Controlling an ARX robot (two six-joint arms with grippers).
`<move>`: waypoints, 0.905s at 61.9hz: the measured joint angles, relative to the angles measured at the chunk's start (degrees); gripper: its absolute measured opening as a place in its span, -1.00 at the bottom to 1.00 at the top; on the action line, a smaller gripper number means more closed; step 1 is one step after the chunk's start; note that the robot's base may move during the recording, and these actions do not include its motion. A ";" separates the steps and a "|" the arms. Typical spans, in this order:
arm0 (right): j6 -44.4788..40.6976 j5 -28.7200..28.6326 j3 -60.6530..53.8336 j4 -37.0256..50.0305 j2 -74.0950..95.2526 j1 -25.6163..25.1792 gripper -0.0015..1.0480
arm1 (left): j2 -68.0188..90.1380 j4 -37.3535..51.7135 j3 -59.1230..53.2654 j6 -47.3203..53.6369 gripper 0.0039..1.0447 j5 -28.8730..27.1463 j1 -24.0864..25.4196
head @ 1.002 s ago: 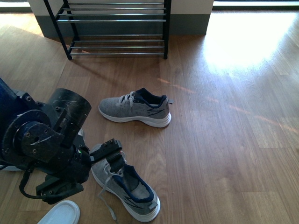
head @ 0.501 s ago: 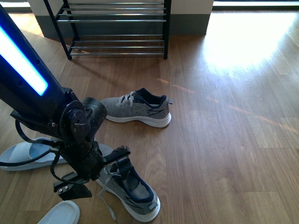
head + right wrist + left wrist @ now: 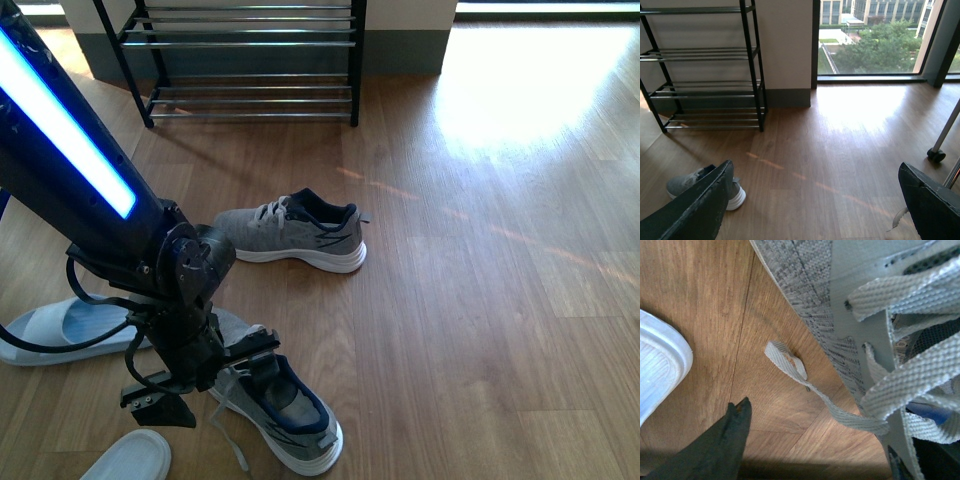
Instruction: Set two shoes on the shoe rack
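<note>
1. Left jaws: open wide and clamped on nothing, straddling the laced front of the near sneaker (image 3: 285,410).
2. The inner finger (image 3: 262,362) is over the tongue at the collar opening. I can't tell whether it touches.
3. The outer finger (image 3: 160,408) is down by the floor (image 3: 480,300) on the shoe's left side. The left wrist view shows it clear of the knit upper.
4. A loose lace end (image 3: 790,360) lies on the floor between the outer finger and the upper.
5. The near sneaker stands upright on the wood floor with its heel toward the robot. Its toe is hidden under the left arm (image 3: 70,150).
6. Pale blue slides: the first sandal (image 3: 60,325) is partly behind the arm on the left. The second sandal (image 3: 130,458) is near the outer finger, not touching it.
7. The far sneaker (image 3: 295,232) is upright on the floor with its toe pointing left. It sits between the near sneaker and the shoe rack (image 3: 250,60), apart from both.
8. The shoe rack stands against the wall (image 3: 785,45). It has a black frame and chrome rod tiers.
9. Right jaws: spread wide in the air and gripping nothing, with only floor showing between the fingers (image 3: 695,210).
</note>
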 joint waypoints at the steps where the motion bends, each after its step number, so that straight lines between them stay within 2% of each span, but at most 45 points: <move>1: 0.00 0.00 0.00 0.00 0.00 0.00 0.82 | 0.09 0.00 0.04 0.28 0.44 0.22 -0.02; 8: 0.02 0.00 0.00 0.00 0.00 0.00 0.82 | 0.28 -0.42 0.52 0.72 -0.03 0.39 -0.02; 23: 0.02 0.00 0.00 0.00 0.00 0.00 0.82 | 0.28 0.20 0.44 0.72 -0.71 -0.13 -0.02; 27: 0.00 0.00 0.00 0.00 0.00 0.00 0.82 | 0.26 1.33 0.07 0.70 -0.98 -0.76 0.02; 38: 0.02 0.00 0.00 0.00 0.00 0.00 0.82 | -5.05 8.76 -7.41 0.66 -0.98 -8.07 0.15; 56: 0.02 0.00 0.00 0.00 0.00 0.00 0.82 | -27.76 20.52 -24.98 3.93 -0.98 -20.57 2.14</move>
